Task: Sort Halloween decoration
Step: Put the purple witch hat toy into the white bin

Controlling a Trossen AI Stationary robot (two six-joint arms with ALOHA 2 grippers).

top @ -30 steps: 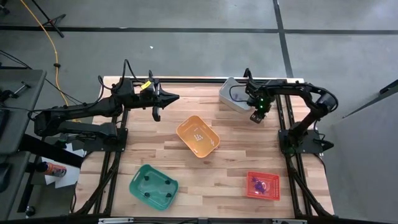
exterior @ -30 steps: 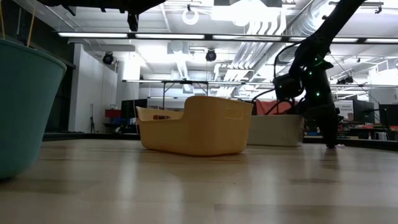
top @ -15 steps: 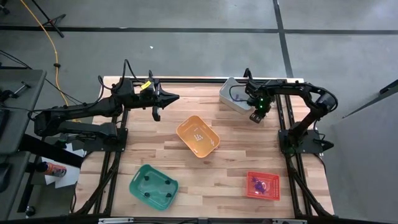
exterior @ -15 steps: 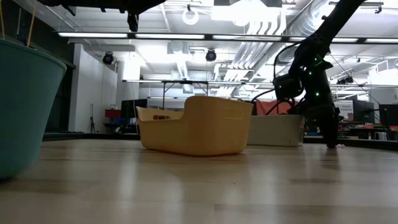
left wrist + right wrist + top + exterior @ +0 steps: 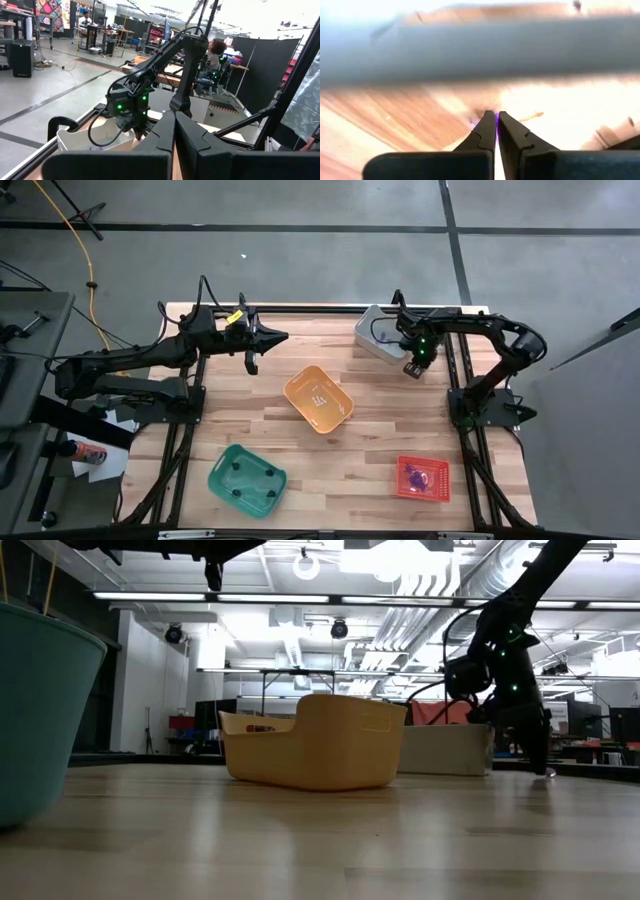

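Right gripper (image 5: 495,116), fingers clamped on a tiny purple trinket (image 5: 495,118) beside the grey bin (image 5: 378,335); left gripper (image 5: 252,366) closed, idle.

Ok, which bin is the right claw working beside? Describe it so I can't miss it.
Go to the table's far right corner in the high view. The grey bin sits there, just beside the right claw. It is the only pale, colourless bin; the others are orange, green and red.

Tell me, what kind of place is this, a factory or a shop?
Probably a robotics lab or workshop in a big industrial hall. A light wooden table carries two dark robot arms, bare white ducts and strip lights hang overhead, and other workbenches with equipment stand across the concrete floor.
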